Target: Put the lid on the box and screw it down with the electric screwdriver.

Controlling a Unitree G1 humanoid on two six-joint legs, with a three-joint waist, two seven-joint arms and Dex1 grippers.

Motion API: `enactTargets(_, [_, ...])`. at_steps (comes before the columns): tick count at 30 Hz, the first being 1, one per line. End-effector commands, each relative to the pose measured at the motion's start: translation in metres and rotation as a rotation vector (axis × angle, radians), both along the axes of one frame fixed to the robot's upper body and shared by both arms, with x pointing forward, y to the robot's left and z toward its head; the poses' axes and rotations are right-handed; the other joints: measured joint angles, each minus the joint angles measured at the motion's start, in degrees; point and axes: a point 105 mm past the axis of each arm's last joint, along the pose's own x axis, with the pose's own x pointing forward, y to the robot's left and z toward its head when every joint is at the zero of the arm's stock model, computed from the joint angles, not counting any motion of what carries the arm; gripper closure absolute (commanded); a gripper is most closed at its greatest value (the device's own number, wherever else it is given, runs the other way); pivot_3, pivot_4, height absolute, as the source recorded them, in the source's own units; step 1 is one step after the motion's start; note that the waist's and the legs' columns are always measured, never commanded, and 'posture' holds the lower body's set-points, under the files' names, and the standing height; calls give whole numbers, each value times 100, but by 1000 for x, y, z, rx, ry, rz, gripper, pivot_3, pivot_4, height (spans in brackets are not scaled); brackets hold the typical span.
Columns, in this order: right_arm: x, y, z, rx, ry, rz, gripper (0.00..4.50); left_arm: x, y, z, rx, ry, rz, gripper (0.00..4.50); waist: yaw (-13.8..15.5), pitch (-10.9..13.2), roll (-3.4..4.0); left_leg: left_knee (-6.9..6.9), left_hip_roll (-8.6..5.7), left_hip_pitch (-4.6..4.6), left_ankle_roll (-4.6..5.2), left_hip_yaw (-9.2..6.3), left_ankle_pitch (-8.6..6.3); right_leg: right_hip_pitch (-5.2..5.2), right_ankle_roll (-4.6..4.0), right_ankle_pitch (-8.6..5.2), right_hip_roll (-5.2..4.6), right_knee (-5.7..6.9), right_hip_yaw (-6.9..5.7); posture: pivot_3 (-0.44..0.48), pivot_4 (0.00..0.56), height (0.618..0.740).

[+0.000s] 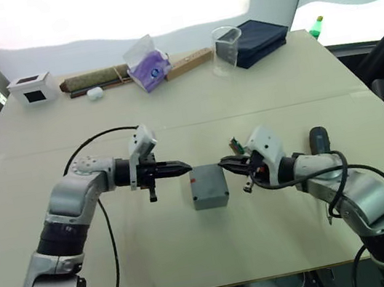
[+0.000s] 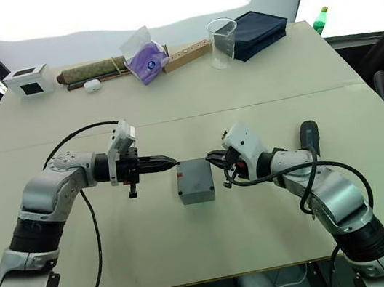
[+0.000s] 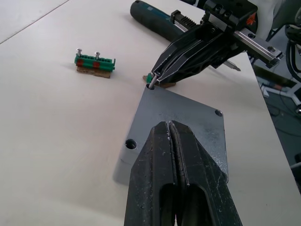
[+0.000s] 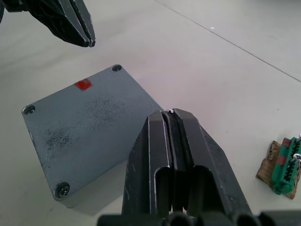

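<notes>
Electric screwdriver (image 3: 155, 21) partly behind right hand (image 3: 155, 81)

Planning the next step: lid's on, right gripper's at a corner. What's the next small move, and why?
Probably ease the right gripper down to seat its screw in the lid's corner hole, then let go. The screw is pinched right at that hole, the other holes in view already have screws, and the screwdriver lies unused on the table.
</notes>
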Motion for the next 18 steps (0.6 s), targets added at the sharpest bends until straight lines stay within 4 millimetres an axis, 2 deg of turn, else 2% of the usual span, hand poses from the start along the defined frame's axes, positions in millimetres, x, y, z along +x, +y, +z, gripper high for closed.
enactTargets(1, [-2, 2, 8, 5, -35, 17, 4447, -3, -1, 7, -3, -40, -13, 4500, 0, 0, 0, 0, 0, 0, 0, 0, 0, 0, 0, 0, 0, 0, 0, 0, 150, 740])
enactTargets(5, [-3, 2, 7, 6, -24, 25, 4447, -3, -2, 7, -5, -41, -15, 4500, 2, 0, 0, 0, 0, 0, 0, 0, 0, 0, 0, 0, 0, 0, 0, 0, 150, 740])
enactTargets(7, [-3, 1, 8, 6, -27, 22, 3800, -3, -2, 7, -8, -42, -18, 4500, 1, 0, 0, 0, 0, 0, 0, 0, 0, 0, 0, 0, 0, 0, 0, 0, 150, 740])
enactTargets(8, [-3, 1, 8, 5, -27, 23, 3730, -2, -3, 7, -9, -42, -19, 4500, 1, 0, 0, 0, 0, 0, 0, 0, 0, 0, 0, 0, 0, 0, 0, 0, 150, 740])
enactTargets(14, [-2, -4, 15, 13, -29, 2, 1400, -1, -3, 7, -6, -51, -19, 4500, 1, 0, 0, 0, 0, 0, 0, 0, 0, 0, 0, 0, 0, 0, 0, 0, 150, 740])
enactTargets(17, [-2, -9, 18, 18, -24, -19, 1400, -2, -5, 9, -9, -60, -33, 4500, 4, 0, 0, 0, 0, 0, 0, 0, 0, 0, 0, 0, 0, 0, 0, 0, 150, 740])
enactTargets(18, [1, -21, 26, 49, -16, -93, 1400, -6, -7, 12, -6, -74, -76, 4500, 4, 0, 0, 0, 0, 0, 0, 0, 0, 0, 0, 0, 0, 0, 0, 0, 150, 740])
